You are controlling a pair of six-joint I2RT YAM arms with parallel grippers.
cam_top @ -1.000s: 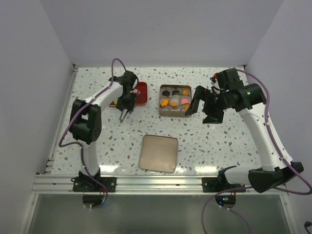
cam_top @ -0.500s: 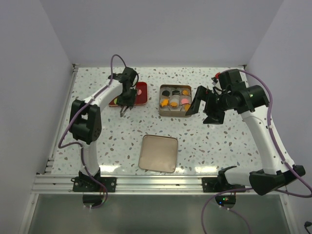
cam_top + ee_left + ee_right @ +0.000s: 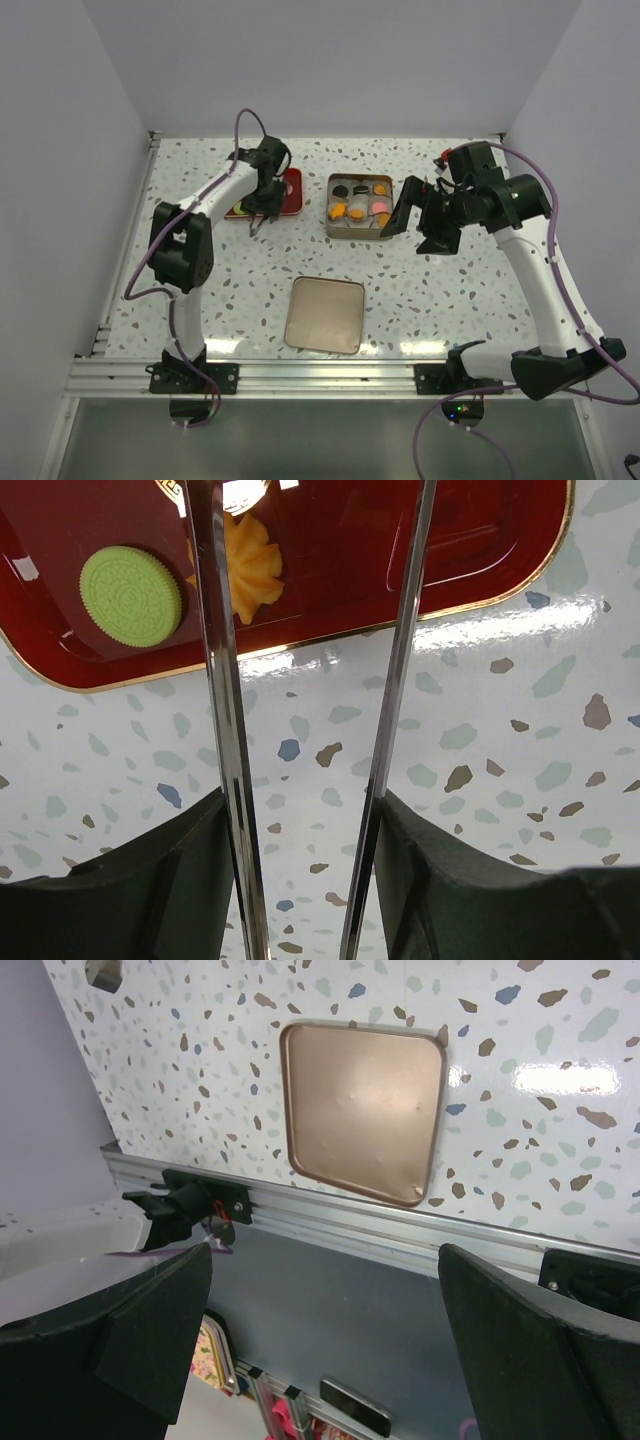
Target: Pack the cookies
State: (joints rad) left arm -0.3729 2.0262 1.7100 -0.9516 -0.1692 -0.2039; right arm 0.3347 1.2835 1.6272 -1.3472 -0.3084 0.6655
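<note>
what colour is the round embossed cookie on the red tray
Light green; the round cookie on the red tray shows best in the left wrist view.

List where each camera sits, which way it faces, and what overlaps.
Top external: above and behind the arms, looking down at the table; both show whole.
Left wrist: looks down between the left gripper's open fingers at red tray, two cookies.
Right wrist: faces lid and near-edge rail; right gripper's fingers in bottom corners.
Shared: top also sees tray and lid.
</note>
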